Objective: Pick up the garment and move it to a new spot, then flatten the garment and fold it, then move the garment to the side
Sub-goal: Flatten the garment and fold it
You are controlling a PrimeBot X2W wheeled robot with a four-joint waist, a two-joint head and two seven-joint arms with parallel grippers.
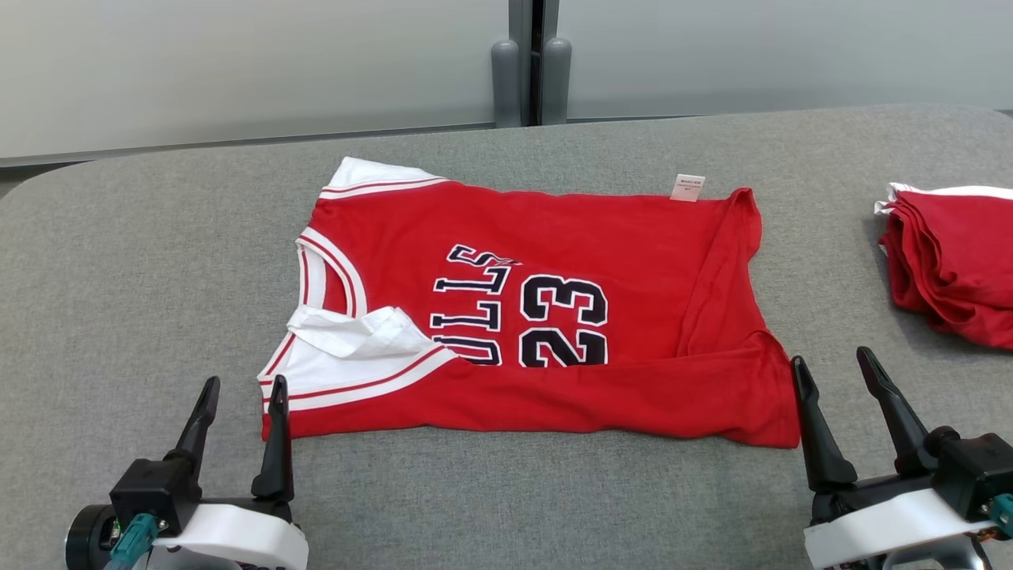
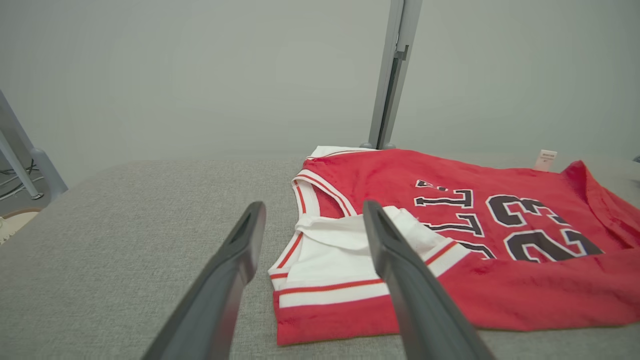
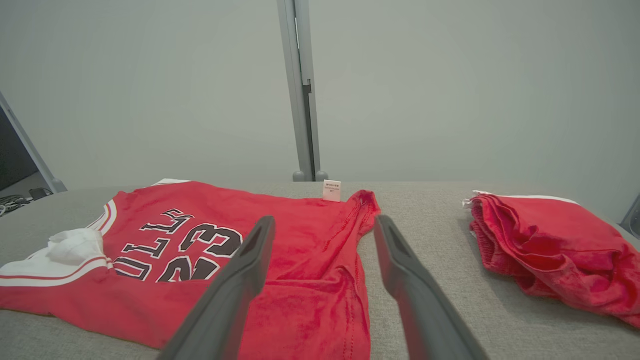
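Note:
The garment (image 1: 633, 269) is a red basketball jersey with white trim and a black "23", lying spread on the grey padded table, its near long edge folded over toward the middle. It also lies ahead in the left wrist view (image 2: 500, 280) and the right wrist view (image 3: 300, 250). My left gripper (image 1: 244, 390) stands open just off the jersey's near left corner, holding nothing; in its wrist view the left gripper (image 2: 312, 212) frames that white-trimmed corner. My right gripper (image 1: 832, 361) stands open beside the near right corner, empty, and shows as the right gripper (image 3: 324, 224) in its own view.
A pile of folded red garments (image 1: 954, 261) sits at the table's right edge, also in the right wrist view (image 3: 550, 250). Grey table (image 1: 142, 261) stretches to the left of the jersey. A grey wall with a vertical post (image 1: 530, 63) stands behind.

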